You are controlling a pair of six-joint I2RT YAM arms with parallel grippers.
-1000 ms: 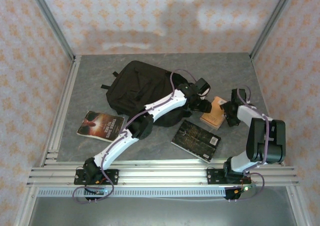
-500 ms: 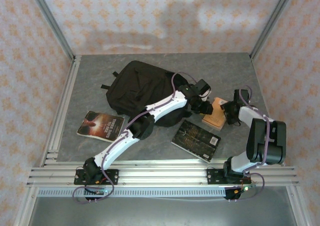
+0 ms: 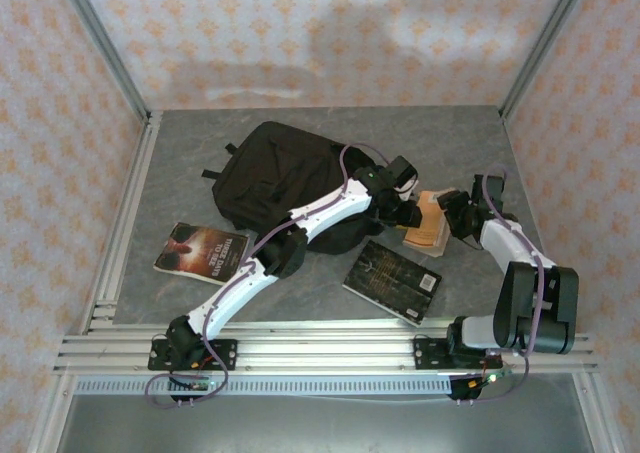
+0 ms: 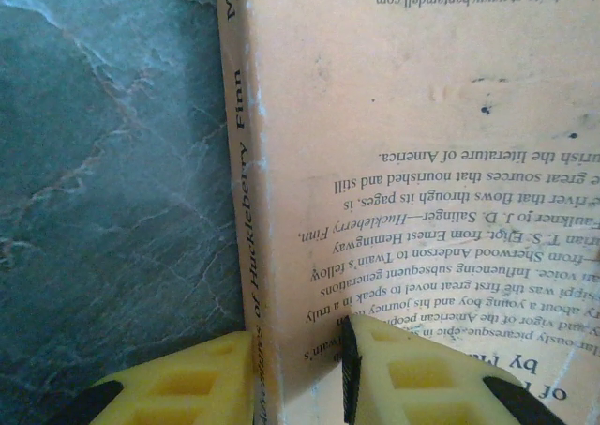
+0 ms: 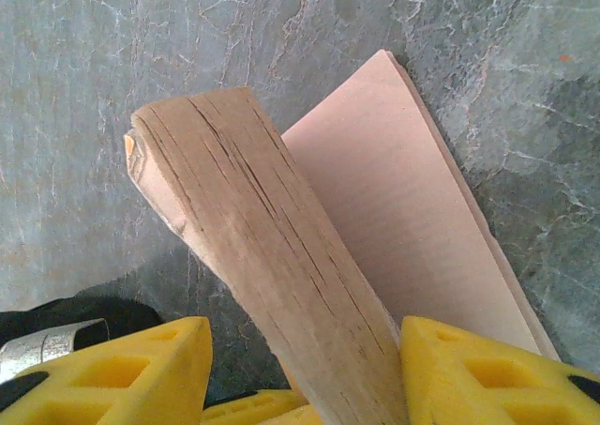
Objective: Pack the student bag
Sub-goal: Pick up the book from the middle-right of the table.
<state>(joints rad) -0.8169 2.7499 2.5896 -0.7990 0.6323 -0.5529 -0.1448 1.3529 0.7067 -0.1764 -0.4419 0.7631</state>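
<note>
Grey marbled table [image 3: 180, 173]: left hand [image 4: 298, 345] pinches paperback [image 4: 394, 115], right hand [image 5: 302, 331] straddles it half-open

Tan paperback [image 3: 430, 231] beside black book [image 3: 393, 281], another dark book [image 3: 201, 252] well apart, grey marbled tabletop [image 3: 450, 138].

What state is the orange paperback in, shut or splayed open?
Splayed open: in the right wrist view the orange paperback has one cover standing well apart from its page block.
</note>
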